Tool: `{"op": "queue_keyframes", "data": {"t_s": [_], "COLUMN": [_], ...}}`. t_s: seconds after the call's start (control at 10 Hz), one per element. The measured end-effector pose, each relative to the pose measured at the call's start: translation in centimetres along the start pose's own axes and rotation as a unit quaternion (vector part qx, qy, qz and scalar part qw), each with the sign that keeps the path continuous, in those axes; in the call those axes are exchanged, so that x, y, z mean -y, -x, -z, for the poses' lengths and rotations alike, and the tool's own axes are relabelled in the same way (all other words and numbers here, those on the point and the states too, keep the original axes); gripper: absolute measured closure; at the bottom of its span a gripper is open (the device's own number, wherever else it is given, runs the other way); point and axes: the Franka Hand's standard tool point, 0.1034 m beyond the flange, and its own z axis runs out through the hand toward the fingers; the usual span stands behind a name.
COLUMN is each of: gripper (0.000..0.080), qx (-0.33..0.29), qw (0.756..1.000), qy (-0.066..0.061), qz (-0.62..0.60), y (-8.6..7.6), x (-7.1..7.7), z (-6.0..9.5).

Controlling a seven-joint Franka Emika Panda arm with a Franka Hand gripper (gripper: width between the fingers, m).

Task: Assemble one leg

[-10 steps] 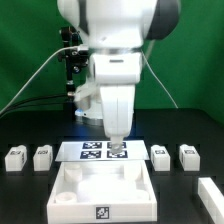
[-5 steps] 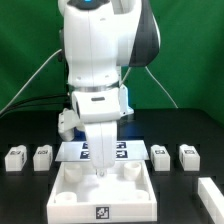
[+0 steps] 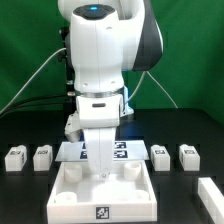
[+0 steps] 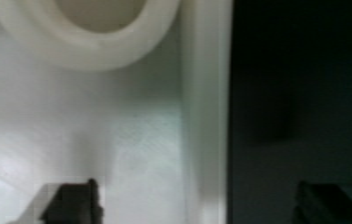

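Observation:
Two legs (image 3: 14,157) (image 3: 42,156) stand on the black table at the exterior view's left, and two more (image 3: 160,155) (image 3: 188,155) at its right. All are small white tagged posts, and none is held. My gripper (image 3: 103,172) is down at the back edge of the large white panel (image 3: 75,195). In the wrist view my gripper (image 4: 198,205) is open and empty. One dark fingertip (image 4: 70,200) is over the panel (image 4: 102,130) and the other is over the dark table, so the jaws straddle the panel's edge. A round corner socket (image 4: 93,25) shows close by.
The marker board (image 3: 125,150) lies flat just behind the panel, partly hidden by my arm. Another white part (image 3: 211,191) lies at the front of the exterior view's right edge. Cables hang behind the arm against a green backdrop.
My arm has swung from above the marker board toward the exterior view's left and come down to the panel's back edge. The legs have not moved.

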Motion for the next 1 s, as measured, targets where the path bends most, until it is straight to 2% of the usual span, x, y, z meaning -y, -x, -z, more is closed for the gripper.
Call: {"op": "queue_keyframes", "data": {"t_s": [0.1, 0.2, 0.3, 0.4, 0.5, 1.0], "gripper": [0.0385, 0.0522, 0.0522, 0.0716, 0.0735, 0.0735], "qx": [0.000, 0.000, 0.000, 0.000, 0.000, 0.000], "qw": [1.000, 1.000, 1.000, 1.000, 1.000, 1.000], "qy": [0.000, 0.000, 0.000, 0.002, 0.005, 0.006], "qz": [-0.001, -0.001, -0.002, -0.002, -0.002, -0.003], "y": [0.04, 0.05, 0.09, 0.10, 0.12, 0.15], "x": [0.01, 0.01, 0.03, -0.09, -0.21, -0.25], "z": [-0.02, -0.02, -0.04, 0.03, 0.09, 0.11]}}
